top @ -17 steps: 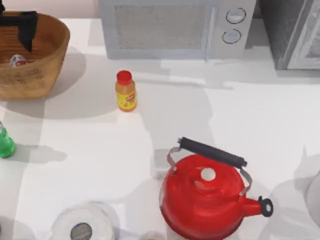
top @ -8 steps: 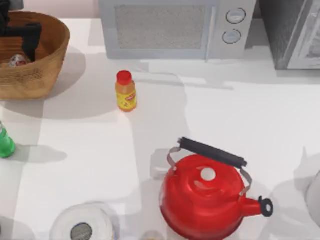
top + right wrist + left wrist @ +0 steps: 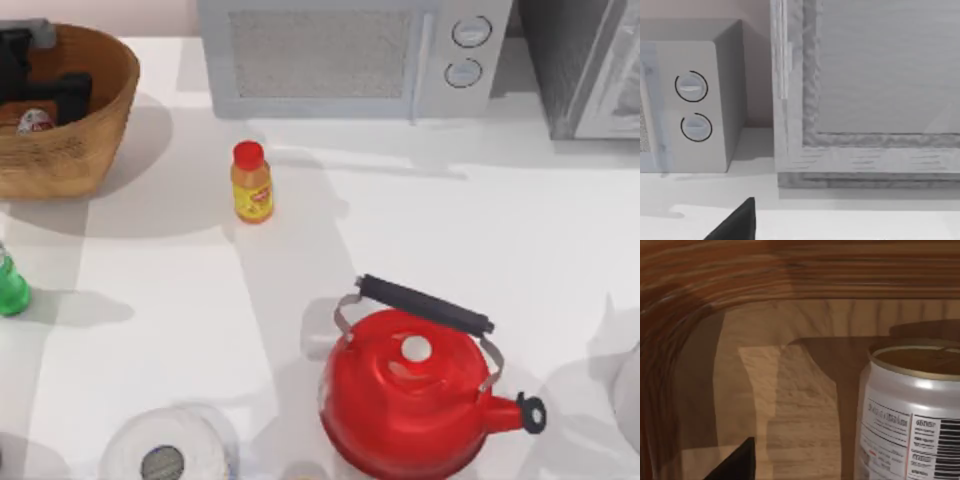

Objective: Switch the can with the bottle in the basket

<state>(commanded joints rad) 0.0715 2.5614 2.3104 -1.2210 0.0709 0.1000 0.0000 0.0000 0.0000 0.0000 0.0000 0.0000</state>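
Observation:
The basket [image 3: 100, 110] stands at the table's far left corner, and the can [image 3: 33, 121] stands upright inside it. My left gripper [image 3: 44, 88] is down inside the basket, open, right beside the can without holding it. In the left wrist view the can [image 3: 912, 415] fills one side before the wicker wall [image 3: 740, 285], and one black fingertip [image 3: 737, 465] shows apart from it. The green bottle [image 3: 10, 287] stands on the table at the left edge, in front of the basket. The right wrist view shows one black fingertip [image 3: 737, 222] of my parked right gripper, with nothing held.
A yellow red-capped bottle [image 3: 251, 183] stands right of the basket. A red kettle [image 3: 410, 400] sits front centre with a paper roll [image 3: 165, 455] to its left. A microwave [image 3: 350, 55] and a grey cabinet [image 3: 590, 60] line the back edge.
My left gripper has sunk deeper into the basket and come closer to the can. Nothing else has moved.

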